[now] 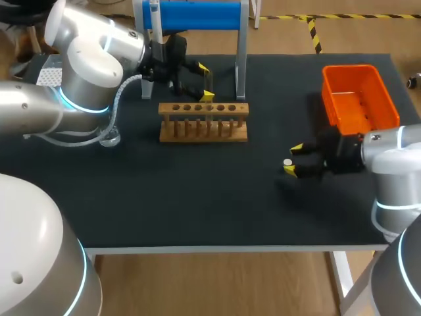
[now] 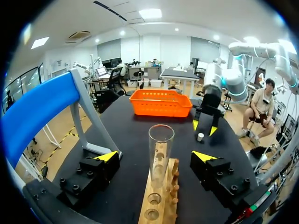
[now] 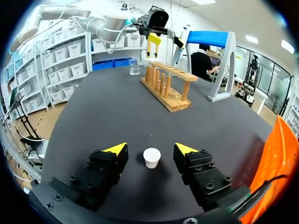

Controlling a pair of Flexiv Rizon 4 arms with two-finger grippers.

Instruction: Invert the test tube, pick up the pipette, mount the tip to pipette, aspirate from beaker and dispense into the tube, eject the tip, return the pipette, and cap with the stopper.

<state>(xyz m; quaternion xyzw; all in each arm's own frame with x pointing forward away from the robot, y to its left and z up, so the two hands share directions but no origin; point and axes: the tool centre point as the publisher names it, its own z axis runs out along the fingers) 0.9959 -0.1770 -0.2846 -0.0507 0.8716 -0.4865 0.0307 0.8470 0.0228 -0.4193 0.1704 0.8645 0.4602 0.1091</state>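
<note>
A clear test tube [image 2: 160,154] stands upright, mouth up, in the wooden rack [image 1: 204,122]. My left gripper [image 1: 205,82] is open, one finger on each side of the tube and neither touching it. A small white stopper [image 3: 152,157] rests on the black table [image 1: 197,197] at the right. My right gripper [image 3: 151,150] is open around it, with a gap on both sides. The stopper [image 1: 287,162] also shows in the head view between those yellow tips. The pipette [image 1: 153,14] hangs on the blue stand [image 1: 197,16] behind the rack. A glass beaker [image 1: 109,138] sits left of the rack.
An orange bin [image 1: 358,99] stands at the back right, just behind my right arm. The blue stand's legs rise right behind the rack. The left arm's big body overhangs the table's left part.
</note>
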